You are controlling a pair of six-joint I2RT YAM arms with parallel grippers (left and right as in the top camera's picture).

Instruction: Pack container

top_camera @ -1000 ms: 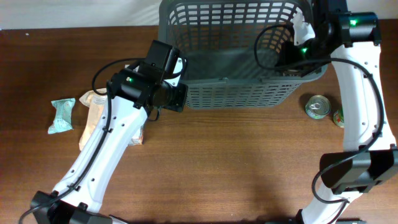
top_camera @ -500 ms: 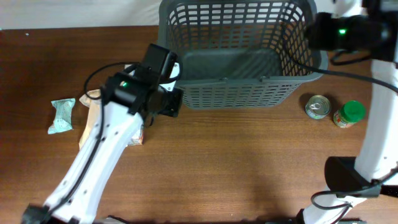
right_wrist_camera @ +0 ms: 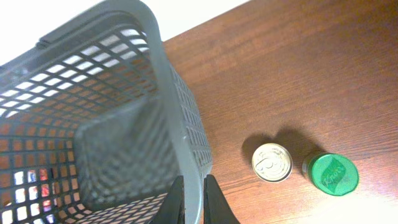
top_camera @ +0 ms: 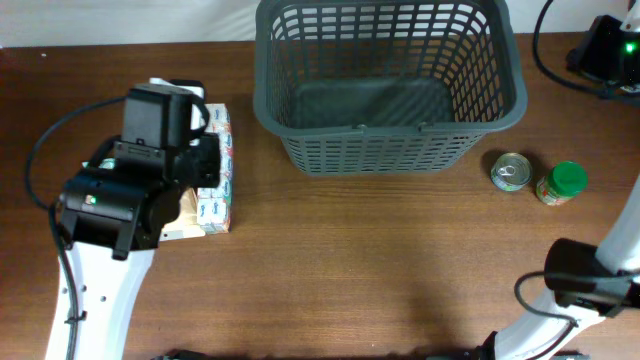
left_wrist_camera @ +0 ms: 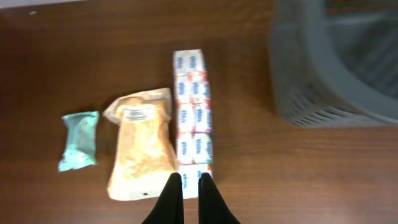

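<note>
The dark grey slotted basket (top_camera: 390, 150) stands at the back centre, and its inside looks empty. It also shows in the left wrist view (left_wrist_camera: 329, 68) and the right wrist view (right_wrist_camera: 174, 124). My left gripper (left_wrist_camera: 189, 186) is shut and empty, and hovers over the near end of a long white, blue and red box (left_wrist_camera: 191, 112). A tan pouch (left_wrist_camera: 140, 146) lies next to the box, and a teal packet (left_wrist_camera: 79, 140) lies further left. My right gripper (right_wrist_camera: 193, 196) is shut and empty, high above the table to the right of the basket.
A small round tin can (top_camera: 512, 171) and a green-lidded jar (top_camera: 560, 183) stand right of the basket; both show in the right wrist view, the can (right_wrist_camera: 272, 162) and the jar (right_wrist_camera: 333, 174). In the overhead view my left arm (top_camera: 130, 200) covers the pouch and the teal packet.
My left arm has drawn back from the basket's left corner to over the packages. My right arm has lifted out of the basket and swung to the far right edge.
</note>
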